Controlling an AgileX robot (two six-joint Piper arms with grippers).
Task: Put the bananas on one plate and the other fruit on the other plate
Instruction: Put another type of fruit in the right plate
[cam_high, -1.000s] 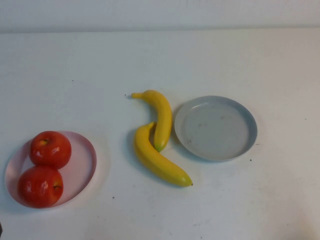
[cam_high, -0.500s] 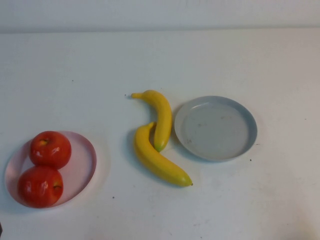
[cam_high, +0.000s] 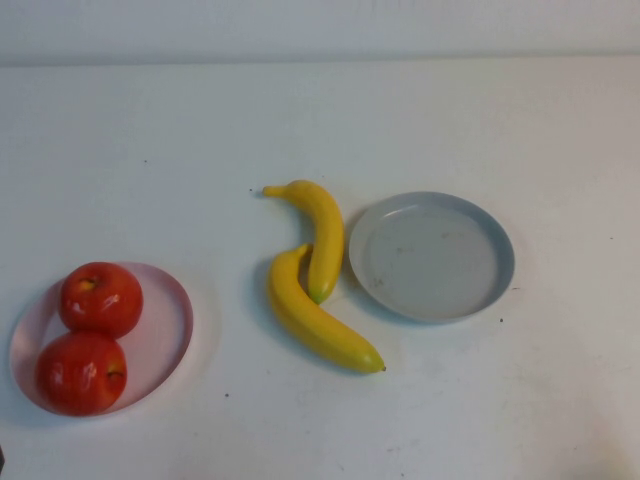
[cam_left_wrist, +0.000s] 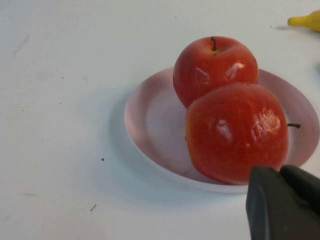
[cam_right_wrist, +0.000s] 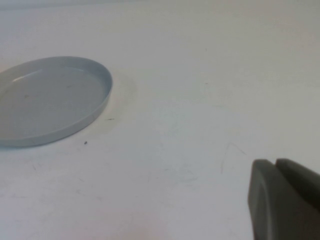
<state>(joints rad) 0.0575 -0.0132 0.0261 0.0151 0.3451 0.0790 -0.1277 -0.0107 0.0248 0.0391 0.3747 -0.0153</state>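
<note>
Now bananas (cam_high: 325, 235) glossy; end effectors (cam_left_wrist: 281, 174) (cam_right_wrist: 275, 164) near separate plates (cam_left_wrist: 150, 125) (cam_right_wrist: 50, 100).

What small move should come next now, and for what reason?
Probably the right gripper, parked near the grey-blue plate, should reach toward the nearer banana. Both apples already sit on the pink plate, close to the left gripper, while both bananas lie on the table beside the bare plate.
</note>
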